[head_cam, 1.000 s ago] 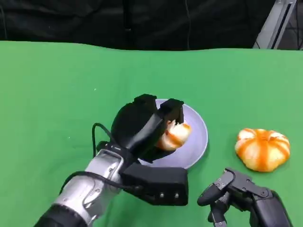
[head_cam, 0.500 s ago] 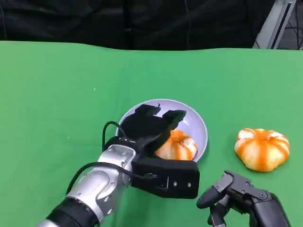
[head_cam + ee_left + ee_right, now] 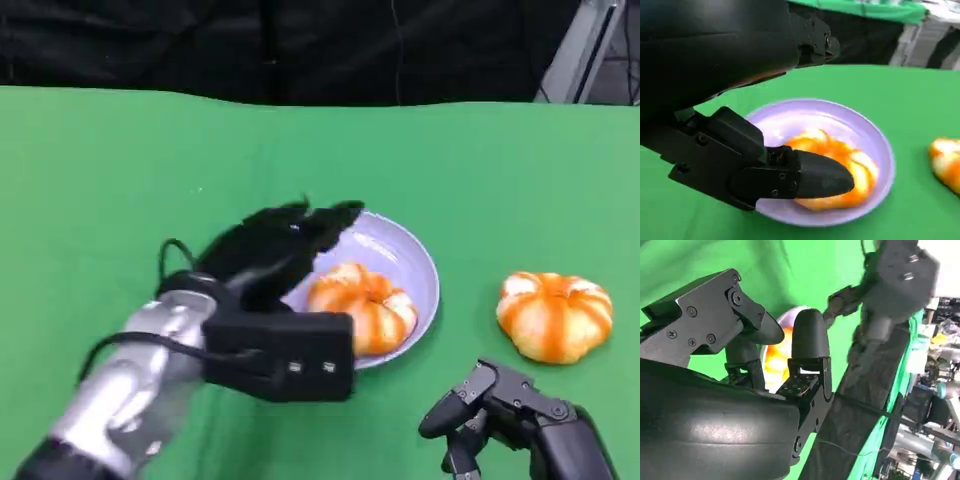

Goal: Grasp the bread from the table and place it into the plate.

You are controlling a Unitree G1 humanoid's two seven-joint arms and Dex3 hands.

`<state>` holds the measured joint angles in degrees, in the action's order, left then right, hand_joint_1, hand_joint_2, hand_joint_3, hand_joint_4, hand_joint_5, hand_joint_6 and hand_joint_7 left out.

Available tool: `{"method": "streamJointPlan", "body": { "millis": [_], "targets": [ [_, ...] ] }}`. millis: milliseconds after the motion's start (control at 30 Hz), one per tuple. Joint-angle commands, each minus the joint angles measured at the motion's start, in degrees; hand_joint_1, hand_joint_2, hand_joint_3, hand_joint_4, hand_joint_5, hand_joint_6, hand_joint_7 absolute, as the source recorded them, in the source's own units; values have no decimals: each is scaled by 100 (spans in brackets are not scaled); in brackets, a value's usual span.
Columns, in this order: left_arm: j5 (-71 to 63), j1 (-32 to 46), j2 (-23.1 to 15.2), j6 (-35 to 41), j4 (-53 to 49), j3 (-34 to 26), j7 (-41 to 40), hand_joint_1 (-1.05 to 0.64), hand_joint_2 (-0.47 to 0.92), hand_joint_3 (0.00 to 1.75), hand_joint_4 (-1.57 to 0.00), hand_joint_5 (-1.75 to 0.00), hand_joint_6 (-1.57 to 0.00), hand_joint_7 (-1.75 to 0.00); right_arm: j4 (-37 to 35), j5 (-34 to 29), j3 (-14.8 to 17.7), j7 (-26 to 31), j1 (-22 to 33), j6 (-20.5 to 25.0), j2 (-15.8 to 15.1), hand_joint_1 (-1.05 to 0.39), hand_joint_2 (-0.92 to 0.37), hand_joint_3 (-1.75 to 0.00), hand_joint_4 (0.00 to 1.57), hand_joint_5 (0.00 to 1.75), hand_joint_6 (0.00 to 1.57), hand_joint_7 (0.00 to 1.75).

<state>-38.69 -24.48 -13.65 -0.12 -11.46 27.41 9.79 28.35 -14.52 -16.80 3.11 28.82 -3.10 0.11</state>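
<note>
Bread [image 3: 362,306] sits in the plate [image 3: 418,262], orange-striped, lobed like a small pumpkin, lying slightly toward the near rim. Left wrist view confirms it: bread [image 3: 840,170] inside the lilac plate [image 3: 875,145], nothing gripping it. Looks placed.

Handling, my read: light, soft crust, squashes if pinched hard. Glaze may be a bit slick. Best hold would be across the widest part, fingers in the grooves between lobes, gentle force. No need to regrasp unless it has to be centred.

Left hand [image 3: 275,250]: blurred in the head view, over the plate's left edge, fingers spread and holding nothing. In its own wrist view a fingertip [image 3: 820,176] overlaps the bread's near side; can't tell if it touches or just hovers above.

Second bread [image 3: 555,314] on the green table [image 3: 100,180], well apart to the right of the plate, untouched.

Right hand [image 3: 510,410] low near the table edge, close to that second bread, fingers loosely apart, empty.

Risk: dragging the plate if the left fingers catch the rim.
</note>
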Motion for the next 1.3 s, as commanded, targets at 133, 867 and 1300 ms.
{"method": "streamJointPlan", "body": {
  "millis": [133, 867, 1300],
  "targets": [
    [2843, 1288, -189, -1289, 730, -1632, 594, -66, 92, 34, -24, -15, -25, -11, 36, 37, -2, 5, -27, -4, -2, -1, -51, -119, 65, 159, 72, 128],
    [5025, 3933, 707, -2396, 1584, -2652, 549, -11, 52, 122, -87, -169, -82, -145, 61, 289, 161, -109, 6, -8, -118, -2, -50, -120, 64, 161, 73, 128],
    [4783, 3803, 984, -3013, 1143, -2668, 570, -12, 49, 123, -86, -173, -78, -159, 33, 322, 244, -183, 48, -125, -136, -2, -52, -116, 62, 160, 72, 128]
  ]
}}
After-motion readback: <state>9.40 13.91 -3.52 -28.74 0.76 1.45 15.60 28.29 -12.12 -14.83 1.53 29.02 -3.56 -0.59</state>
